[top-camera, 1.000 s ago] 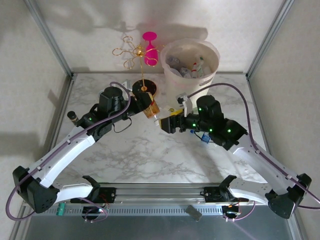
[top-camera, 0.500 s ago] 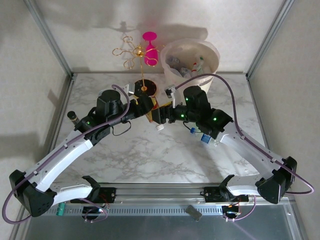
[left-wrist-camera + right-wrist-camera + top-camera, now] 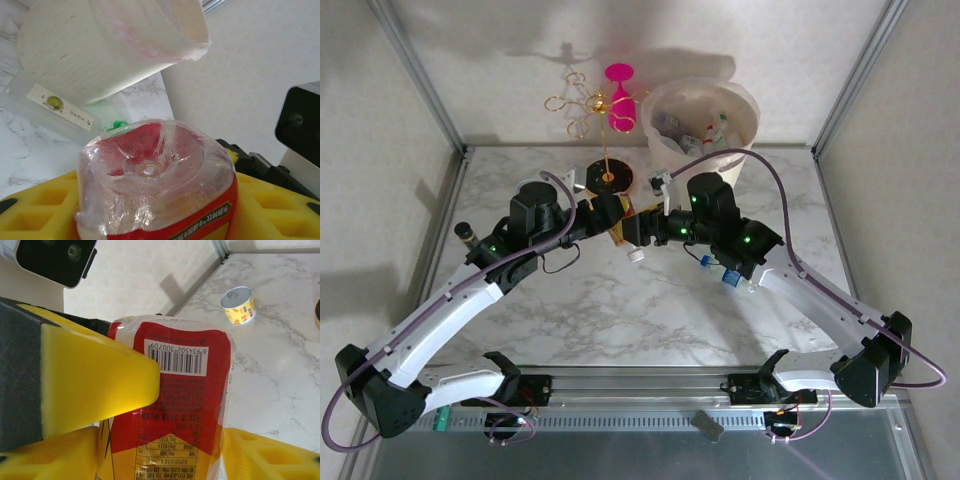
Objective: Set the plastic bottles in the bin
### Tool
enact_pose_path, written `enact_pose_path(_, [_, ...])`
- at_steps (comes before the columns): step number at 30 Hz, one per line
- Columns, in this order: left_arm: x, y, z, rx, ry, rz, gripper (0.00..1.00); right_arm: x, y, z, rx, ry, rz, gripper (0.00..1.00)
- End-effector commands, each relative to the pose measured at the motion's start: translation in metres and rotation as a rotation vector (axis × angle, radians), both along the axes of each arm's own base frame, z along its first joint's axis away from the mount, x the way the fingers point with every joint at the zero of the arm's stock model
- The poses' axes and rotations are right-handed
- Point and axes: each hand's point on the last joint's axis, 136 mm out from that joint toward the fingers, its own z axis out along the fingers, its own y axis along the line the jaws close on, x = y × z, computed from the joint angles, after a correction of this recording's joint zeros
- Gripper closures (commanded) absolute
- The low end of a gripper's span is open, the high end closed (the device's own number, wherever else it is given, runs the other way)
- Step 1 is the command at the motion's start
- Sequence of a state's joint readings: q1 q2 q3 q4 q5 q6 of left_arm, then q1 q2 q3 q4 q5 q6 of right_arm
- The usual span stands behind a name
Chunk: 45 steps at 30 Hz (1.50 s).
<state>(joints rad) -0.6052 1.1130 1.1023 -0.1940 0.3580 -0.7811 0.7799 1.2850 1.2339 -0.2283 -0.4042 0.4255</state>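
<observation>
A clear plastic bottle [image 3: 628, 238] with a red and yellow label hangs above the table's middle, white cap down. My left gripper [image 3: 611, 216] is shut on its base end; in the left wrist view the bottle's bottom [image 3: 150, 170] sits between yellow fingers [image 3: 30, 215]. My right gripper [image 3: 646, 231] is closing on the same bottle [image 3: 180, 405], its fingers [image 3: 270, 455] on both sides of the label. The bin [image 3: 702, 125], a pale cream bucket at the back, holds several bottles. Another bottle [image 3: 725, 272] with a blue label lies under the right arm.
A gold wire stand with a pink glass [image 3: 618, 95] stands left of the bin, a dark round disc [image 3: 610, 177] at its foot. A tiny dark vial [image 3: 466, 233] stands at the left. A short yellow can [image 3: 239, 305] sits on the marble. A clear bottle [image 3: 55, 102] lies against the bin [image 3: 115, 45].
My right arm swung left to the bottle held by the left gripper, and its jaws began to close onto it. The left arm shifted slightly, still holding the bottle.
</observation>
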Motion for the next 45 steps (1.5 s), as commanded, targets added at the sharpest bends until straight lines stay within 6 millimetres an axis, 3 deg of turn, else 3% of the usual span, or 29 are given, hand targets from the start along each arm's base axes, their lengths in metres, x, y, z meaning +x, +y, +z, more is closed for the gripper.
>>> enact_pose_path(1, [-0.016, -0.008, 0.036, -0.085, -0.101, -0.082, 0.58, -0.008, 0.009, 0.009, 0.055, 0.002, 0.054, 0.32])
enact_pose_path(6, [-0.02, -0.007, 0.043, -0.093, -0.116, -0.088, 0.58, -0.006, 0.007, 0.008, 0.056, -0.007, 0.035, 0.39])
enact_pose_path(8, [-0.02, -0.006, 0.043, -0.092, -0.117, -0.088, 0.58, -0.006, 0.007, 0.009, 0.063, -0.009, 0.037, 0.48])
enact_pose_path(10, [-0.02, -0.006, 0.041, -0.088, -0.115, -0.087, 0.55, -0.006, 0.006, 0.012, 0.07, -0.016, 0.033, 0.51])
enact_pose_path(12, [-0.019, -0.005, 0.041, -0.081, -0.114, -0.077, 0.45, -0.006, 0.005, 0.015, 0.074, -0.025, 0.028, 0.52])
enact_pose_path(15, [-0.017, 0.0, 0.046, -0.048, -0.138, -0.055, 0.2, -0.005, -0.001, 0.022, 0.07, -0.049, 0.002, 0.52])
enact_pose_path(17, [-0.016, 0.009, 0.053, -0.008, -0.182, -0.017, 0.12, 0.0, -0.007, 0.026, 0.045, -0.078, -0.025, 0.52])
enact_pose_path(20, [-0.013, 0.035, 0.065, 0.079, -0.263, 0.09, 0.09, 0.018, -0.025, 0.034, 0.002, -0.111, -0.099, 0.52])
enact_pose_path(25, [-0.002, 0.071, 0.06, 0.246, -0.295, 0.253, 0.07, 0.064, -0.068, 0.068, -0.036, -0.181, -0.25, 0.52])
enact_pose_path(29, [0.005, 0.08, 0.037, 0.34, -0.272, 0.301, 0.08, 0.118, -0.109, 0.097, -0.085, -0.247, -0.449, 0.53])
enact_pose_path(32, [0.009, 0.09, 0.015, 0.385, -0.253, 0.352, 0.08, 0.158, -0.134, 0.108, -0.133, -0.288, -0.568, 0.53])
enact_pose_path(39, [0.015, 0.097, -0.018, 0.407, -0.247, 0.402, 0.08, 0.252, -0.168, 0.089, -0.274, -0.274, -0.732, 0.53])
enact_pose_path(45, [0.02, 0.087, -0.036, 0.417, -0.213, 0.358, 0.09, 0.305, -0.157, 0.054, -0.3, -0.197, -0.724, 0.53])
